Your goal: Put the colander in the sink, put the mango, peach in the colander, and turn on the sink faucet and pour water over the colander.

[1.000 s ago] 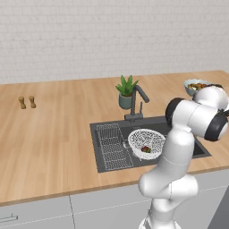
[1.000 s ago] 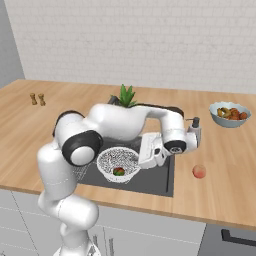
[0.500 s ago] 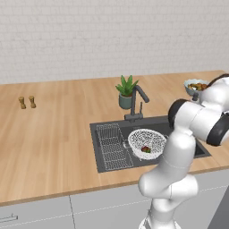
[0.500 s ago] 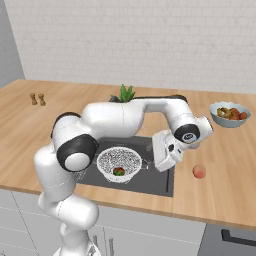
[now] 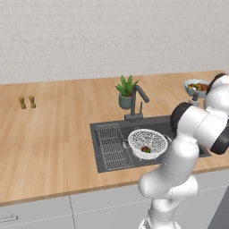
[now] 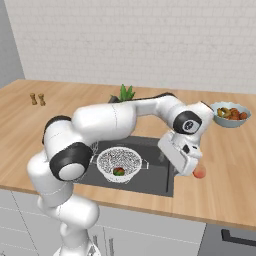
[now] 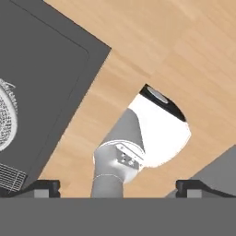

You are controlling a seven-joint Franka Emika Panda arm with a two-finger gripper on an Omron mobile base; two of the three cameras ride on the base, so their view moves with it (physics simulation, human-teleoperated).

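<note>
The colander sits inside the sink, right of centre in the left base view, just right of the ribbed drainboard part. One item lies in its mesh bowl: the mango, dark red with a green patch (also visible at the bowl's bottom in the right base view,). A sliver of the colander's rim shows at the left edge of the hand view, with the dark basin's corner in the upper left of that frame.

The peach lies on the wooden counter right of the sink, centre-right in the right base view, partly covered by the hand. The gripper is still well above the counter, short of the peach. The jaws are spread wide; only their dark tips show at the bottom corners of the hand view.

The sink faucet stands behind the basin, near a potted plant. A grey-blue bowl at the right of the right base view holds assorted fruits.
</note>
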